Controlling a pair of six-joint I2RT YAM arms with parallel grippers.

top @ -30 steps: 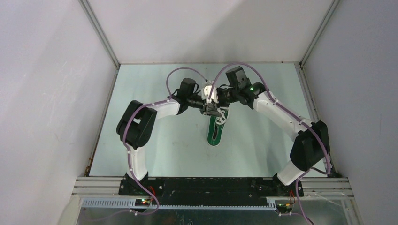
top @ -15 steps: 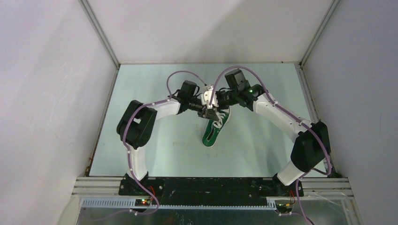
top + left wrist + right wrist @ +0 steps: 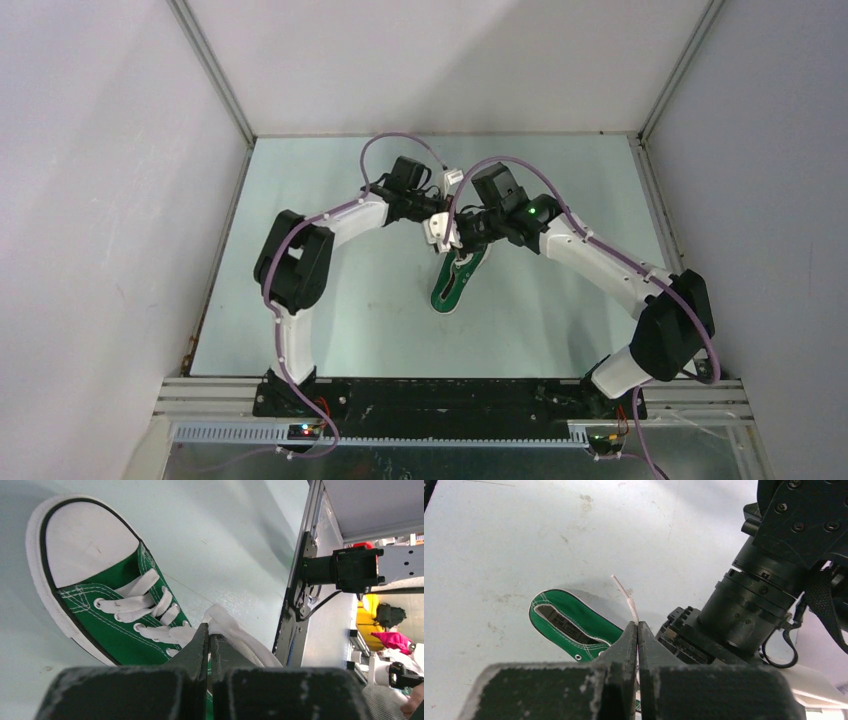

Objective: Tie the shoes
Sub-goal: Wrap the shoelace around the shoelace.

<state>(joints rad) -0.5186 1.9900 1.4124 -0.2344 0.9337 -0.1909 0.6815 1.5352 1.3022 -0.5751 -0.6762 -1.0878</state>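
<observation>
One green sneaker (image 3: 452,287), two arms (image 3: 335,226).

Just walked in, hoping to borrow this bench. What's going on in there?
Two robot arms are working on tying a green sneaker in the middle of the table, and both hands meet over its laced end. The left hand is shut on a bunch of white lace by the eyelets. The right hand is shut on a lace end, whose tip sticks out past its fingers. No finished bow shows, and any knot is hidden behind the hands.
</observation>
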